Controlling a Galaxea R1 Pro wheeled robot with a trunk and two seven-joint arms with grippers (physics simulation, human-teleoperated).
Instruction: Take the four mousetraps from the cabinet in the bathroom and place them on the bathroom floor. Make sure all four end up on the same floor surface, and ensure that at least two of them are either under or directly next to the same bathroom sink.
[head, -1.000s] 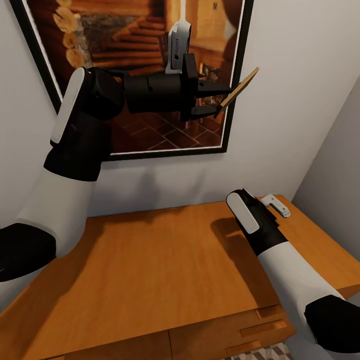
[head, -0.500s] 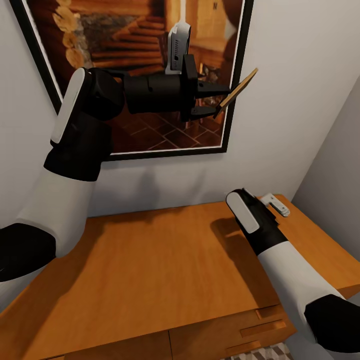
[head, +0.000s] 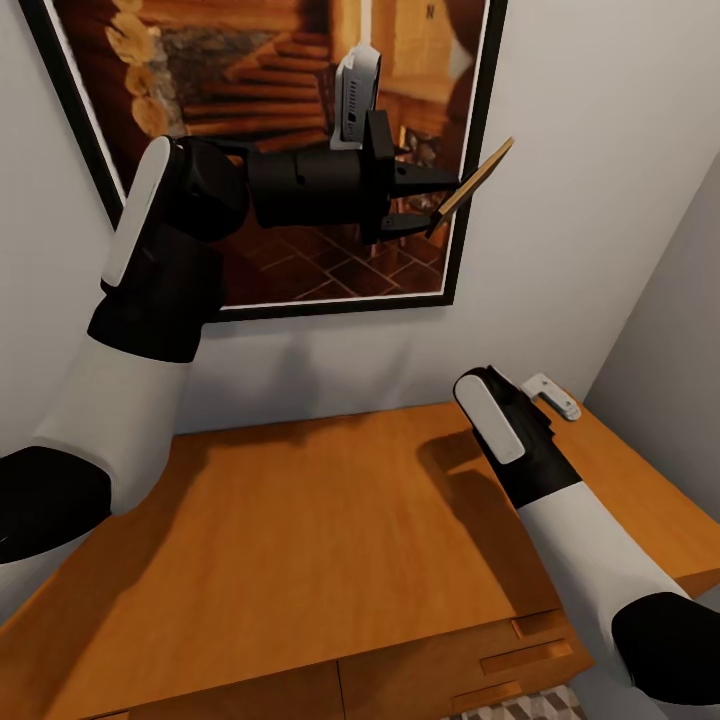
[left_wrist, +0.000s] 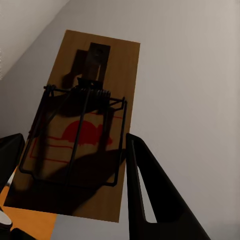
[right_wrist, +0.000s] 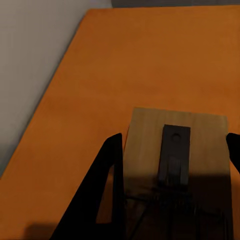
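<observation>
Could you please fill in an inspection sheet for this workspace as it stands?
Surface: orange-brown cabinet top, bare wood.
Job's things: one mousetrap raised in front of the framed picture; second mousetrap just above the cabinet top.
Clutter: nothing seen.
Grippers: left claw shut on the raised mousetrap; right claw astride the second mousetrap, grip unclear.
Cables: nothing seen.
Surroundings: white wall, drawer fronts, patterned floor tile.

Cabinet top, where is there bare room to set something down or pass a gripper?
The cabinet top is bare wood from the wall under the framed picture to its front edge, left of the right arm. It is crowded at the right rear corner, where the right gripper brackets a mousetrap. The left gripper holds another mousetrap aloft.
</observation>
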